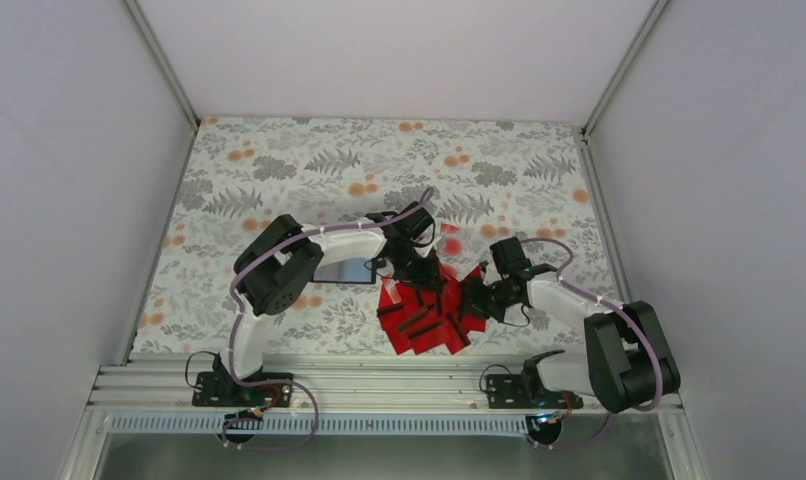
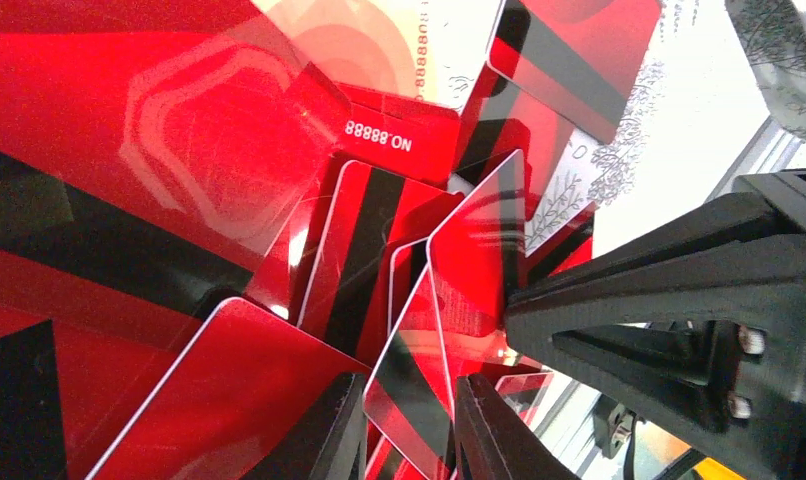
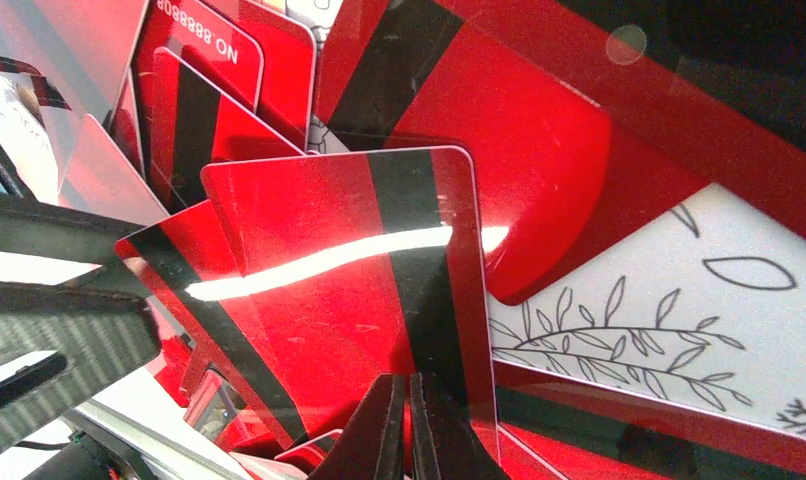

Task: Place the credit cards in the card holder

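Resting right gripper: jaws are sitting together, tips against the credit cards.
Straddling left gripper: jaws are standing slightly apart, one card between; grip unclear.

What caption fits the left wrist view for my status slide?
Left tool straddling one tilted red card amid a jumbled pile of credit cards.
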Robot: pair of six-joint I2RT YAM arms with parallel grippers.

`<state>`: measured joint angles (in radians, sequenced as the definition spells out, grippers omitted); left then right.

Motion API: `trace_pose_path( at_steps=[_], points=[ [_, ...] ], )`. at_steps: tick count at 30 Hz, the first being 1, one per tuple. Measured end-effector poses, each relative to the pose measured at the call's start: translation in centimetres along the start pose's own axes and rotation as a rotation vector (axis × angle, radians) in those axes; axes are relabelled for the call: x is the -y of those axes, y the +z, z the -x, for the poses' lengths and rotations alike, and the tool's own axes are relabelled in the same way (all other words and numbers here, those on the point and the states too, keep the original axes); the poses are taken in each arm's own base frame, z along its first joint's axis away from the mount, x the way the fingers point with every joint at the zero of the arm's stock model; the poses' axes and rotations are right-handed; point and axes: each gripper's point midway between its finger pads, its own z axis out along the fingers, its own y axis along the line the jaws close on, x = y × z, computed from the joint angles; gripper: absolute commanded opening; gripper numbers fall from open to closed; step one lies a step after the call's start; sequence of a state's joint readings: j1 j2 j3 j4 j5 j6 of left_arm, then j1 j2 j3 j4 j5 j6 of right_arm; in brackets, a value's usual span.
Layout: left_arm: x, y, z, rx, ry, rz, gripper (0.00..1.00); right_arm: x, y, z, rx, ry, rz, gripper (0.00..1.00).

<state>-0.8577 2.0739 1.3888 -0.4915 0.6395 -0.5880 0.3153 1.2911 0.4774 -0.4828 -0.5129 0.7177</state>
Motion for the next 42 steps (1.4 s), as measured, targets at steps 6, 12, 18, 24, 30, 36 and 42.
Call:
trace_pose_path(
  at_steps=[6,12,18,24,30,36,42],
  points=[
    [-0.6,0.8,-0.2,-0.02,-0.011,-0.006,0.14,0.0,0.0,0.0,0.0,-0.001,0.0,0.04],
    [-0.5,1.2,0.0,-0.023,-0.011,-0.023,0.02,0.0,0.0,0.0,0.001,-0.001,0.0,0.04],
    [-0.2,1.1,0.0,-0.024,-0.006,-0.038,0.02,0.0,0.0,0.0,0.002,-0.002,0.001,0.07],
    [0.6,0.4,0.1,-0.013,0.008,-0.048,0.02,-0.2,-0.7,0.1,0.022,-0.017,-0.005,0.34],
    [1.8,-3.1,0.9,0.046,0.022,-0.061,0.02,-1.6,-2.7,1.1,0.075,-0.048,-0.015,0.62],
    [1.2,-7.9,2.6,0.141,0.036,-0.047,0.03,-6.4,-6.4,3.0,0.181,-0.168,0.09,0.82],
    [2.3,-12.9,3.2,0.222,0.13,-0.089,0.02,-11.4,-9.2,2.7,0.191,-0.298,0.274,0.87]
  ],
)
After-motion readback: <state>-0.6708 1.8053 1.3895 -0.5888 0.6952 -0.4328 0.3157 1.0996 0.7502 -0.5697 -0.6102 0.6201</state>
